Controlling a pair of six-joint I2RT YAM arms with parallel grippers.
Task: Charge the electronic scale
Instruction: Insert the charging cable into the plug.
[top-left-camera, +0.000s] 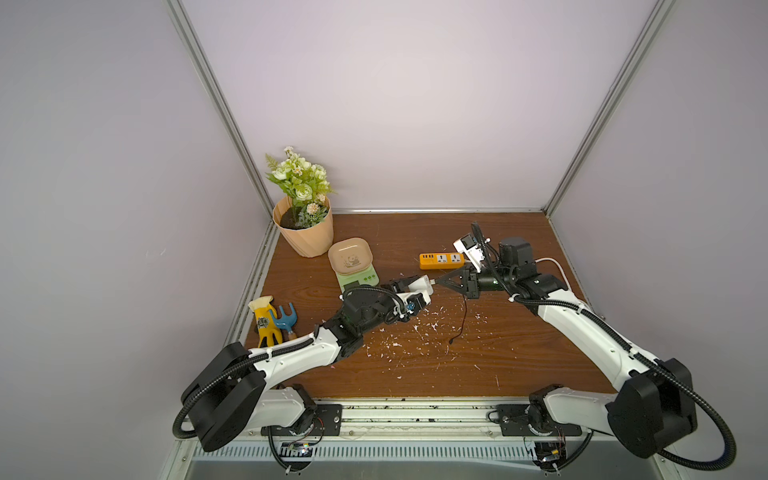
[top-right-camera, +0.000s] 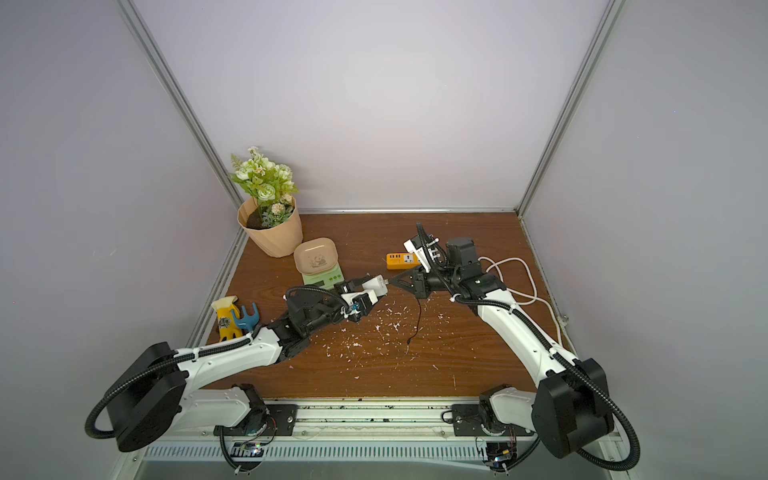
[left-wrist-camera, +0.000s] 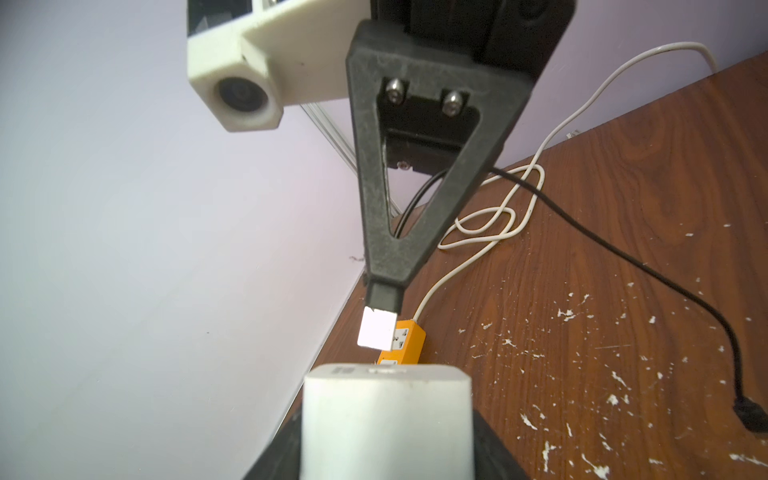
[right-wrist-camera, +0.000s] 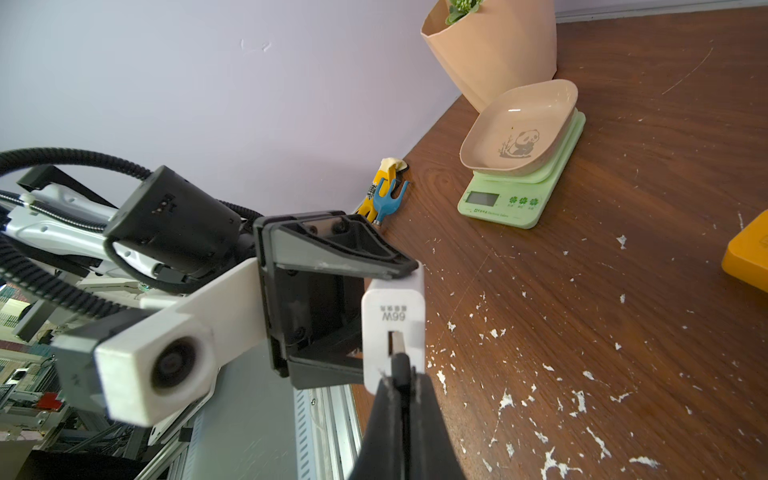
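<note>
White charger (left-wrist-camera: 386, 415): we log it clamped in the left gripper (top-left-camera: 420, 289), jaws half-spread. Right gripper (left-wrist-camera: 384, 291): jaws pinched on black cable plug (right-wrist-camera: 400, 368) at its port.

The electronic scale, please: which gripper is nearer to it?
Left. The left gripper, holding the white charger, is well above the table, to the right of the scale; the right gripper, pinching the USB plug, sits beyond the charger.

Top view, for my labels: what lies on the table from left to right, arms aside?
Left to right: glove → flower pot → scale → power strip → white cable.
</note>
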